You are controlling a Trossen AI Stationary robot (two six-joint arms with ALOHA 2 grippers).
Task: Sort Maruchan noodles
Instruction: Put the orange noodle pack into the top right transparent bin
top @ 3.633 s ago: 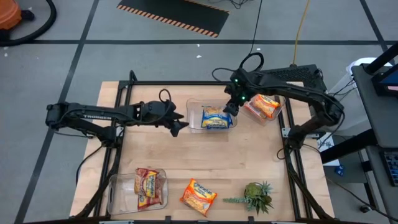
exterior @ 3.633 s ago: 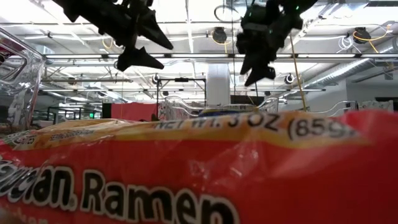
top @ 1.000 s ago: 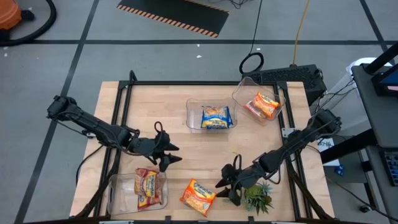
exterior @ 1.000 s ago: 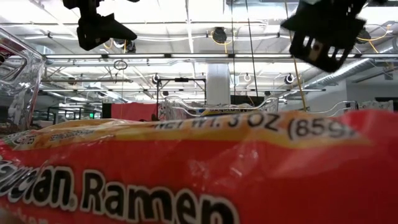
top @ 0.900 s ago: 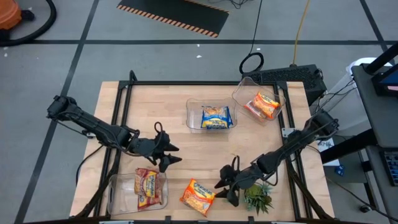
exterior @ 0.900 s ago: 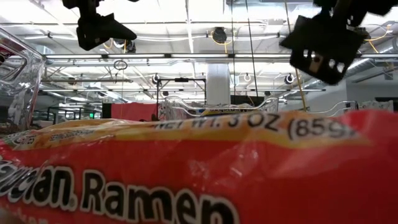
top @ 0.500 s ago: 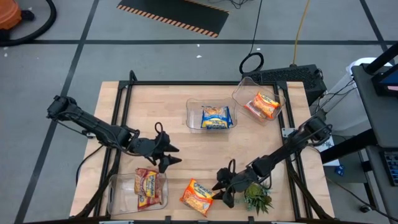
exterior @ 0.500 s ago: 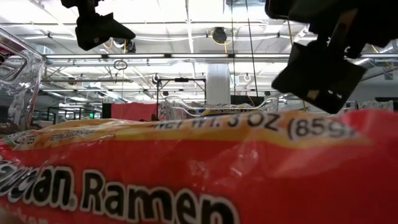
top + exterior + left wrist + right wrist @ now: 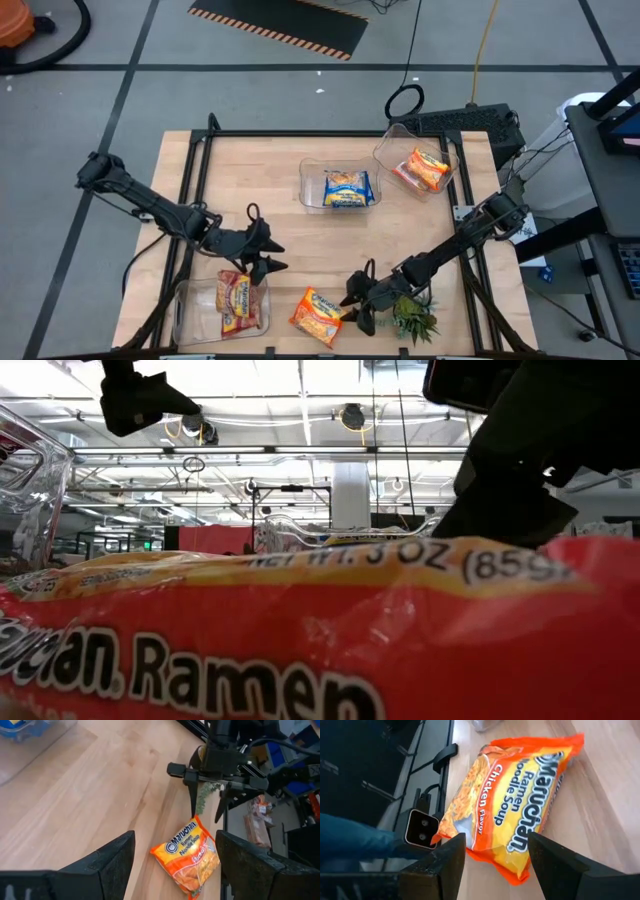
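Observation:
An orange-yellow Maruchan packet (image 9: pixel 318 315) lies flat on the table near its near edge; it also fills the low view (image 9: pixel 300 630). My right gripper (image 9: pixel 354 307) is open and low at the packet's right end (image 9: pixel 515 825), with a finger to either side of that end. My left gripper (image 9: pixel 264 259) is open and empty, hovering over the far edge of the near-left bin. That bin holds two dark red-brown packets (image 9: pixel 236 300). A blue-and-yellow packet (image 9: pixel 348 189) and another orange packet (image 9: pixel 424 168) lie in the far bins.
Three clear bins sit on the table: near-left (image 9: pixel 185 310), far-middle (image 9: pixel 310 185) and far-right (image 9: pixel 390 150). A small green spiky plant (image 9: pixel 412 318) stands just right of my right gripper. The table's near edge and black frame rail (image 9: pixel 427 795) run close to the packet.
My right gripper has moved toward the table's near edge and down, closing in on the orange packet's right end and staying open. My left gripper has moved toward the near-left bin. The packets have not moved.

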